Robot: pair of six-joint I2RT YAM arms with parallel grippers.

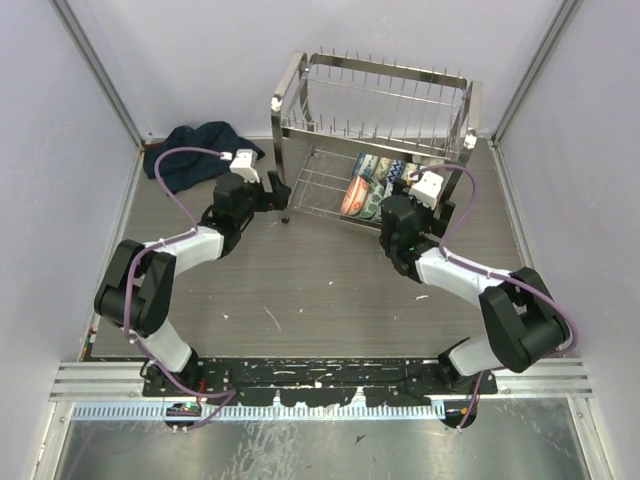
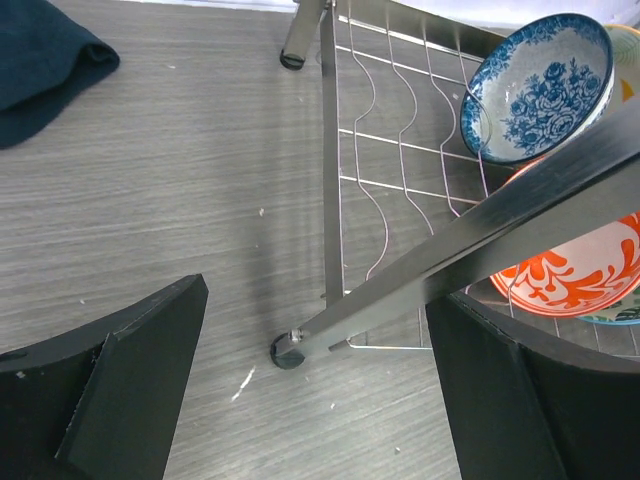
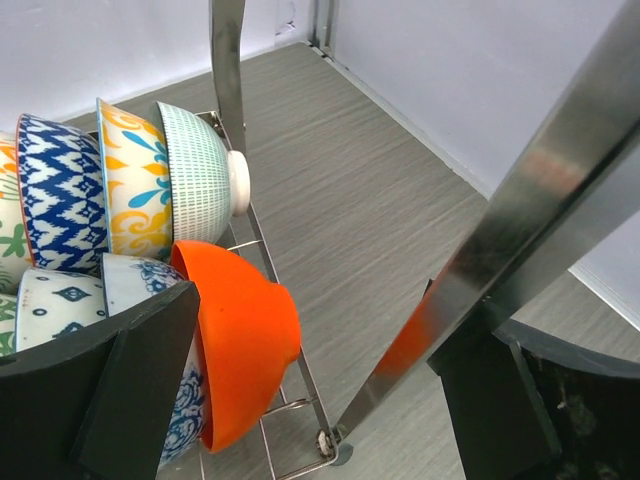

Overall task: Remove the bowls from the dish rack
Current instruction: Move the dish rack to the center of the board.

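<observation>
Several small round ceramic bowls stand on edge in the lower tier of the two-tier silver wire dish rack; both grippers are spread wide and empty.

The left gripper straddles the rack's near-left leg by its foot, and the right gripper straddles the near-right post, just beside the bowls. Only the right wrist view shows the plain bright orange bowl at the rack's near edge, with a mint green lined bowl and a yellow-and-blue floral bowl behind it. The left wrist view shows a blue floral bowl above an orange-and-white scrolled bowl. From above, a dark blue cloth lies left of the rack on the grey wood-grain table.
</observation>
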